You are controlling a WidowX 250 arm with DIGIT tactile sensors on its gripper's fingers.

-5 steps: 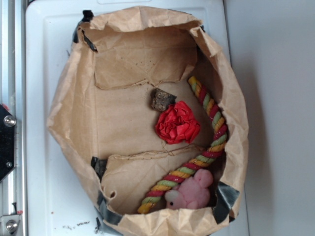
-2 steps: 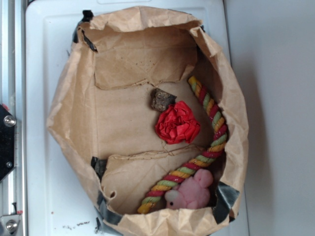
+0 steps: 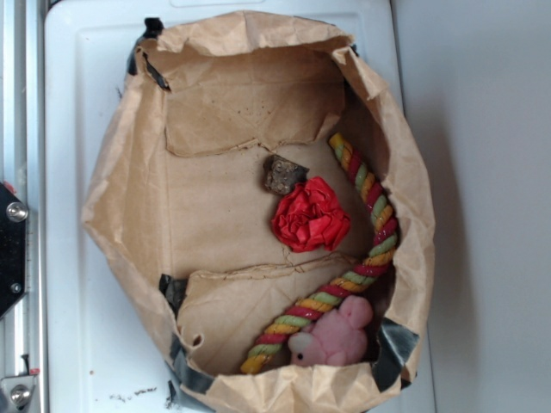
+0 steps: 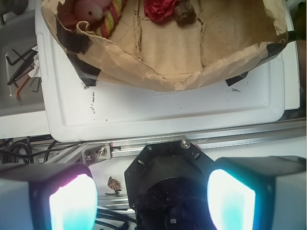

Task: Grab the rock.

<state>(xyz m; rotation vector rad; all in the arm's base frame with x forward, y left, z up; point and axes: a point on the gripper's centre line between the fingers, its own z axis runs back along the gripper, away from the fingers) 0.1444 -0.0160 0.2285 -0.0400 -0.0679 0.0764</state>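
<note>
The rock (image 3: 281,175) is a small dark brown-grey lump lying on the floor of an open brown paper bag (image 3: 129,215), just up and left of a red paper flower (image 3: 311,215). In the wrist view the rock (image 4: 184,13) shows at the top edge beside the flower (image 4: 160,8). My gripper (image 4: 152,201) hangs far from the bag, over the black robot base, open with nothing between its glowing pads (image 4: 73,203). The exterior view does not show the gripper.
A striped rope toy (image 3: 366,258) curves along the bag's right side and a pink plush toy (image 3: 334,335) lies at its lower end. The bag sits on a white tray (image 3: 77,344). A metal rail (image 4: 230,139) and cables run between tray and base.
</note>
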